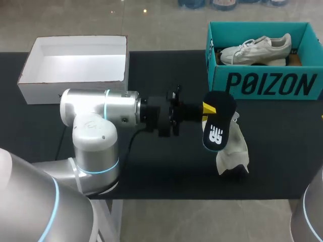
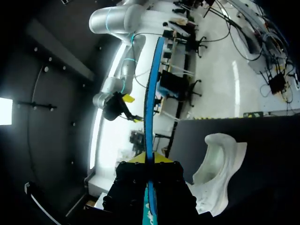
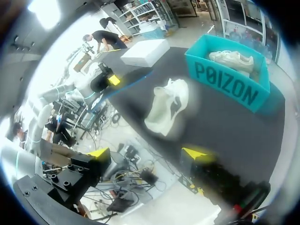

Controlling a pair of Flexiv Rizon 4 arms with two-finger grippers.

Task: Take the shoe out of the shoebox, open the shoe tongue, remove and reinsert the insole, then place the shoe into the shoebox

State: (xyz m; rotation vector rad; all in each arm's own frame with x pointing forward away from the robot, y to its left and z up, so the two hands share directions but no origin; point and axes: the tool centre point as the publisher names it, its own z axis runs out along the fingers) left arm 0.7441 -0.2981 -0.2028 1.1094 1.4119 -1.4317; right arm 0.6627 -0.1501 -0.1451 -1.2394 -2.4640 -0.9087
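1. The left gripper (image 1: 209, 111) reaches over the middle of the table (image 1: 151, 171) from the left, and its fingers are clamped on the insole (image 1: 218, 123)
2. The insole is black with a white logo on the face that looks up. It is held by its far end, and its near end hangs down towards the shoe (image 1: 233, 152)
3. In the left wrist view the insole runs edge-on straight out between the yellow tips, showing as a thin blue line
4. The shoe is white and sits on the table right of the middle. It is on the near side of the shoebox (image 1: 267, 83) and apart from it
5. The shoe's mouth gapes open in the left wrist view. Whether the insole touches the shoe I cannot tell
6. The shoebox is teal and open, at the far right of the table, with a second shoe (image 1: 257, 49) lying on its side inside
7. A white box (image 1: 75, 86) stands open at the far left
8. The right gripper (image 3: 147, 154) hangs off the table's edge, well apart from the shoe, with its fingers spread wide
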